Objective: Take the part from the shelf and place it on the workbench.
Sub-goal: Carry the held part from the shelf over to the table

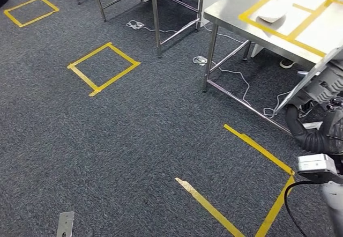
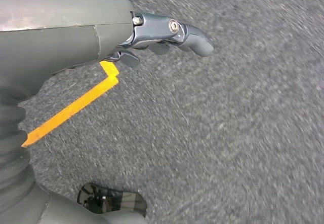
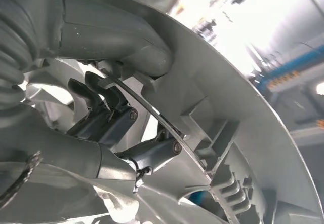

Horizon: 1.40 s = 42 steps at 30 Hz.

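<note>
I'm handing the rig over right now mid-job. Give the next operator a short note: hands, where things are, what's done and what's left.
Right hand grips the grey ribbed part; in the head view the part sits at the right edge, near the workbench.
Left hand holds nothing and hangs over the carpet.
Done: part is in hand.
Left: approach the workbench with the yellow tape outline and set the part on it.

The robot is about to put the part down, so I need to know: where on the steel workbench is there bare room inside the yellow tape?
On the workbench, the near taped section is bare. The far section holds a white object. The right hand grips the grey part beside the table's near edge.
</note>
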Each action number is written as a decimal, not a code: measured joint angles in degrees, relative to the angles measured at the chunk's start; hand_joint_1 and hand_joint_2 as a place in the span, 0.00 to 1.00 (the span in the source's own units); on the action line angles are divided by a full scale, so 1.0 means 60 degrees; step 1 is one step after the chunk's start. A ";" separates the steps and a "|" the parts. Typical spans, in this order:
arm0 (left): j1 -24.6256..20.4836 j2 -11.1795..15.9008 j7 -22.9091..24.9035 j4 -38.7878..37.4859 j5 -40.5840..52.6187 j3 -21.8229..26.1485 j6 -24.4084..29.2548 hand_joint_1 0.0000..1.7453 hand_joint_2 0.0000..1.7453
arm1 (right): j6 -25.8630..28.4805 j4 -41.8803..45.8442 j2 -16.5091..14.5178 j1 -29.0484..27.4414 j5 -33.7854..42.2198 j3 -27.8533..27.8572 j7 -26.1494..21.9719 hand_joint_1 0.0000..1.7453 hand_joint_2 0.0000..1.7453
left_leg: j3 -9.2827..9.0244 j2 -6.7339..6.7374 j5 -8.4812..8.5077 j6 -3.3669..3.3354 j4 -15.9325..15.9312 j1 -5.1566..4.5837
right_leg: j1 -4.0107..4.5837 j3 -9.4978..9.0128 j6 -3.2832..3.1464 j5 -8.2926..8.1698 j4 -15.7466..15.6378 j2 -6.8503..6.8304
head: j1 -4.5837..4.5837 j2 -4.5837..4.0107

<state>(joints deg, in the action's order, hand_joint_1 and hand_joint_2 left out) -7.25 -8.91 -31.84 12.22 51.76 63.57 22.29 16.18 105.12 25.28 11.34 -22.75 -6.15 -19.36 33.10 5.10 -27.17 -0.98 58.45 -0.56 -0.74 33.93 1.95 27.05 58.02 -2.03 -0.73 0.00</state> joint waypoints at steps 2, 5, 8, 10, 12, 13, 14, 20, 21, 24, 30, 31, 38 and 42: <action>-0.0010 -0.0009 0.0002 0.0000 0.0024 -0.0020 -0.0022 0.00 1.00 | -0.0071 -0.0031 0.0020 -0.0016 0.0007 0.0002 0.0048 1.00 1.00 | -0.0010 0.0057 -0.0009 0.0027 0.0003 0.0005 | -0.0004 0.0011 -0.0040 -0.0017 -0.0004 0.0066 | -0.0005 0.0000; -0.0010 -0.0010 0.0002 0.0000 0.0026 -0.0022 -0.0022 0.00 1.00 | -0.0082 -0.0036 0.0021 -0.0017 0.0007 0.0002 0.0056 1.00 1.00 | -0.0009 0.0057 -0.0016 0.0034 0.0004 0.0007 | -0.0008 0.0008 -0.0048 -0.0021 -0.0009 0.0072 | -0.0005 0.0000; 0.0072 -0.0042 0.0116 -0.0004 0.0122 -0.0131 -0.0029 0.00 1.00 | -0.0344 -0.0182 0.0026 -0.0085 -0.0143 -0.0060 0.0233 1.00 1.00 | 0.0591 -0.0416 -0.0697 0.0137 0.1418 0.0062 | -0.0041 -0.0001 -0.0159 -0.0059 -0.0034 0.0374 | 0.0015 0.0000; 0.0180 -0.0070 0.0232 -0.0007 0.0192 -0.0226 -0.0049 0.00 1.00 | -0.0614 -0.0390 0.0027 -0.0127 -0.0297 -0.0169 0.0402 1.00 1.00 | 0.0908 -0.0860 -0.0861 0.0116 0.2168 0.0092 | -0.0038 -0.0001 -0.0223 -0.0079 -0.0033 0.0795 | 0.0032 0.0000; 0.0205 -0.0061 0.0258 -0.0007 0.0201 -0.0256 -0.0061 0.00 1.00 | -0.0714 -0.0522 0.0027 -0.0065 -0.0304 -0.0236 0.0426 1.00 1.00 | 0.0352 -0.1220 -0.0185 -0.0034 0.0859 0.0098 | -0.0028 0.0011 -0.0195 -0.0095 -0.0019 0.1034 | 0.0026 0.0000; 0.0204 -0.0054 0.0271 -0.0007 0.0202 -0.0270 -0.0059 0.00 1.00 | -0.0787 -0.0587 0.0027 0.0011 -0.0306 -0.0265 0.0428 1.00 1.00 | 0.0154 -0.1371 -0.0039 -0.0080 0.0395 0.0098 | -0.0035 0.0045 -0.0161 -0.0111 -0.0008 0.1120 | 0.0032 0.0000; 0.0197 -0.0048 0.0284 -0.0007 0.0196 -0.0281 -0.0056 0.00 1.00 | -0.0900 -0.0671 0.0027 0.0129 -0.0314 -0.0305 0.0436 1.00 1.00 | 0.0051 -0.1472 0.0006 -0.0111 0.0130 0.0094 | -0.0053 0.0090 -0.0109 -0.0137 -0.0003 0.1211 | 0.0033 0.0000; -0.0115 -0.0021 0.0326 0.0004 0.0062 -0.0291 -0.0066 0.00 1.00 | -0.2118 -0.1795 0.0026 0.1933 -0.0516 -0.1138 0.0625 1.00 1.00 | 0.0020 -0.0907 0.0154 -0.0269 -0.0179 0.0123 | -0.0063 0.0838 0.0142 0.0445 0.1079 0.0670 | -0.0034 0.0000; -0.0176 -0.0008 0.0338 0.0006 0.0051 -0.0292 -0.0079 0.00 1.00 | -0.2304 -0.2020 0.0024 0.2335 -0.0569 -0.1378 0.0658 1.00 1.00 | 0.0037 -0.0799 0.0160 -0.0282 -0.0176 0.0114 | -0.0069 0.1138 0.0165 0.0745 0.1754 0.0512 | -0.0058 0.0000; -0.0322 -0.0027 0.0369 0.0007 0.0065 -0.0323 -0.0135 0.00 1.00 | -0.2691 -0.2566 0.0017 0.3286 -0.0672 -0.2110 0.0839 1.00 1.00 | 0.0040 -0.0499 0.0155 -0.0275 -0.0165 0.0115 | -0.0093 0.1440 0.0241 0.0825 0.2569 0.0357 | -0.0061 0.0000; -0.0525 -0.0108 0.0397 0.0007 0.0071 -0.0449 -0.0141 0.00 1.00 | -0.3008 -0.3149 -0.0004 0.4668 -0.0747 -0.3176 0.1025 1.00 1.00 | 0.0100 -0.0107 0.0050 -0.0056 0.0031 0.0021 | 0.0020 0.0101 0.0087 -0.0086 0.0054 -0.0205 | -0.0053 0.0000; -0.0540 -0.0118 0.0404 0.0007 0.0069 -0.0464 -0.0138 0.00 1.00 | -0.3017 -0.3220 -0.0005 0.4821 -0.0742 -0.3325 0.1062 1.00 1.00 | 0.0096 -0.0024 0.0030 -0.0024 0.0049 0.0023 | 0.0009 0.0119 0.0009 -0.0081 0.0048 -0.0108 | -0.0047 0.0000; -0.0572 -0.0161 0.0507 0.0007 0.0072 -0.0521 -0.0133 0.00 1.00 | -0.3030 -0.3520 -0.0170 0.5291 -0.0703 -0.3953 0.1123 1.00 1.00 | 0.1310 -0.0757 -0.1266 0.0198 0.2806 0.0132 | -0.0049 0.0106 -0.0241 -0.0113 0.0030 0.0496 | 0.0036 0.0000; -0.0573 -0.0167 0.0573 0.0007 0.0088 -0.0558 -0.0106 0.00 1.00 | -0.3031 -0.3631 -0.0312 0.5440 -0.0683 -0.4279 0.1138 1.00 1.00 | 0.0829 -0.1043 -0.0068 0.0074 0.1292 0.0148 | -0.0051 0.0089 -0.0221 -0.0104 0.0042 0.0954 | 0.0039 0.0000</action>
<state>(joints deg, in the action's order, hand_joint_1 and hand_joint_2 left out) -10.69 -9.91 -28.40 12.26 52.29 60.22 21.66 -2.00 83.33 23.40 43.98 -26.85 -31.83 -12.53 38.08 -1.15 -27.58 -0.53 66.20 0.33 -1.05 34.47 0.63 26.42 58.27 3.69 -0.50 0.00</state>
